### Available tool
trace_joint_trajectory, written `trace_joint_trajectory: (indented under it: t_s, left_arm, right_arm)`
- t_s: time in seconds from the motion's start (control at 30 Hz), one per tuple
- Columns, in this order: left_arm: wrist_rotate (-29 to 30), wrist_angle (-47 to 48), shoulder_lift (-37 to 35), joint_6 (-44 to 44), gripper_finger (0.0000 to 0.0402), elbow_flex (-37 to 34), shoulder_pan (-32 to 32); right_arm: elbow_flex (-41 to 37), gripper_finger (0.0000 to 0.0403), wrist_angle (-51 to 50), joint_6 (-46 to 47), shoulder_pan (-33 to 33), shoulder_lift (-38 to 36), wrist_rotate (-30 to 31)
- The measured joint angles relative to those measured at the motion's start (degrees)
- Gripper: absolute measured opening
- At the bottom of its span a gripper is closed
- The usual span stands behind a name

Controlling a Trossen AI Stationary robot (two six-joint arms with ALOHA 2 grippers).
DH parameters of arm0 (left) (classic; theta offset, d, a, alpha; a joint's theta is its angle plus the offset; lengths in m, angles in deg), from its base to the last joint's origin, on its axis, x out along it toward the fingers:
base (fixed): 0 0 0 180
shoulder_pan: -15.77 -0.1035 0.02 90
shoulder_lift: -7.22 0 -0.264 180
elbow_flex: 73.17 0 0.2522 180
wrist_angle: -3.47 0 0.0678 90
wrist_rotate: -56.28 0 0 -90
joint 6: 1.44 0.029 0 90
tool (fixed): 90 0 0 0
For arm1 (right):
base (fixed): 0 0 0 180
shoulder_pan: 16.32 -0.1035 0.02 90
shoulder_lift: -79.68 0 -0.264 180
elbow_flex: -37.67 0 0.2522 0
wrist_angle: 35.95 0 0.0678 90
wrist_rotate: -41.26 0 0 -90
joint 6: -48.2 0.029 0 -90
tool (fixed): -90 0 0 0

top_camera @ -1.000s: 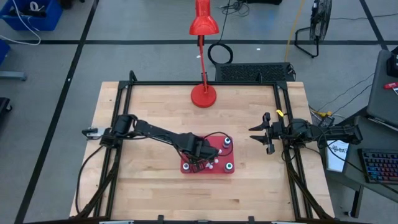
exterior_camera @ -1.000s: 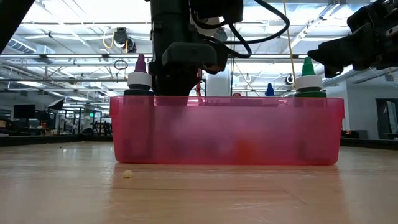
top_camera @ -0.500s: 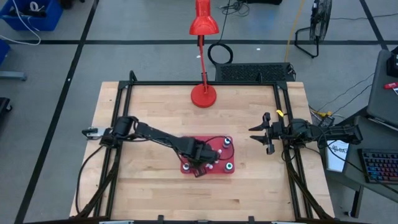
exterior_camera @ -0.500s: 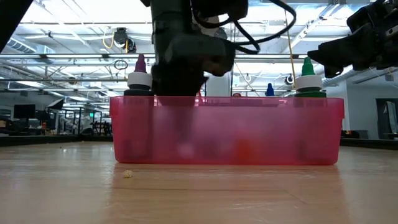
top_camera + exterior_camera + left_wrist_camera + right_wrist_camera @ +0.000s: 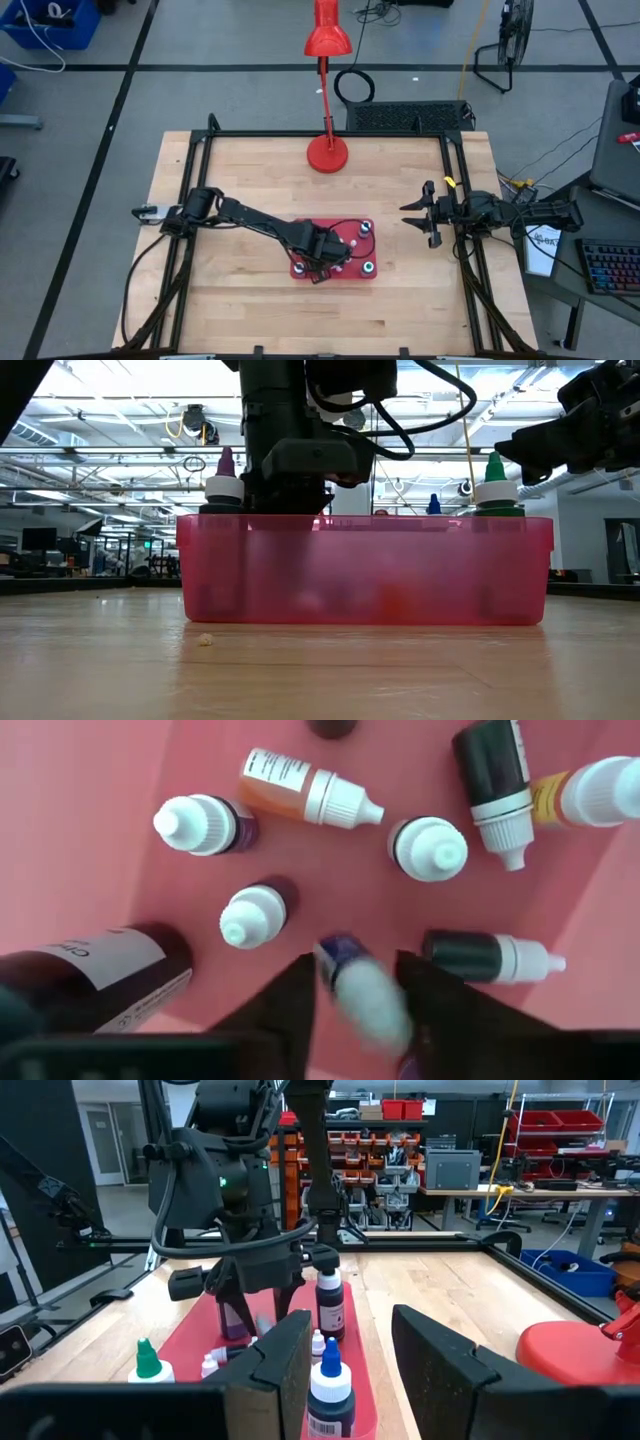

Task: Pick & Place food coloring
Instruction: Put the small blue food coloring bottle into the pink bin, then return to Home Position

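The food coloring bottles stand and lie in a shallow red tray [image 5: 358, 273] at the table's middle. In the left wrist view several tiny white-capped bottles rest on the tray floor, such as an orange one [image 5: 300, 792] on its side, beside a larger dark labelled bottle [image 5: 90, 970]. Taller bottles with a purple top [image 5: 225, 480] and a green top [image 5: 495, 480] stand at the tray's corners. My left gripper [image 5: 322, 262] [image 5: 355, 1010] points down into the tray, open, with a blurred white-capped bottle [image 5: 362, 990] between its fingers. My right gripper [image 5: 405, 215] [image 5: 365, 1370] waits open near the right edge. My left gripper comes from above, pointing down, with its fingers on either side of the small blurred bottle's body [image 5: 340, 960]. The bottle is tilted, cap toward one finger [image 5: 430, 1010]. Whether the fingers touch it, I cannot tell.
A red desk lamp stands with its base [image 5: 328, 153] near the table's far edge. The black frame rails [image 5: 462, 200] run along the table's left and right sides. Bare wood [image 5: 240, 290] lies around the tray.
My left gripper has shifted a little toward the table's near edge over the tray, dipping half a second ago. The tray has stayed in place. My right arm has kept still.
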Motion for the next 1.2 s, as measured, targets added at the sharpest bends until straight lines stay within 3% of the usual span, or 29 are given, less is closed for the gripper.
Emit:
trace_joint_trajectory:
  t_s: [0.17, 0.37, 0.53, 0.7, 0.8, 0.93, 1.07, 1.13, 1.2]
  left_arm:
    - [0.5, 0.0, 0.0, 0.0, 0.0225, 0.1, 0.1]
    - [-0.9, 0.5, -1.8, -0.1, 0.0285, 0.3, -0.4]
    - [0.9, 0.3, -9.4, 1.3, 0.0311, 0.6, -0.9]
    - [5.0, 1.2, -20.2, 8.8, 0.0325, 0.7, -0.6]
    - [5.5, 4.3, -26.8, 5.0, 0.0324, 0.8, -0.3]
    - [16.7, 1.6, -33.3, 9.2, 0.0316, 0.0, 4.5]
    - [29.2, -8.3, -40.9, 16.0, 0.0308, -8.0, 10.8]
    - [30.2, -18.0, -46.0, 19.7, 0.0308, -16.4, 12.1]
    - [26.3, -30.2, -51.4, 23.2, 0.0311, -26.9, 11.8]
  right_arm:
    - [0.0, 0.0130, 0.0, 0.0, 0.0, 0.0, 0.0]
    - [0.0, 0.0130, 0.0, 0.0, 0.0, 0.0, 0.0]
    - [0.0, 0.0130, 0.0, 0.0, 0.0, 0.0, 0.0]
    - [0.0, 0.0130, 0.0, 0.0, 0.0, 0.0, 0.0]
    - [0.0, 0.0130, 0.0, 0.0, 0.0, 0.0, 0.0]
    - [0.0, 0.0130, 0.0, 0.0, 0.0, 0.0, 0.0]
    - [0.0, 0.0130, 0.0, 0.0, 0.0, 0.0, 0.0]
    - [0.0, 0.0130, 0.0, 0.0, 0.0, 0.0, 0.0]
    - [0.0, 0.0130, 0.0, 0.0, 0.0, 0.0, 0.0]
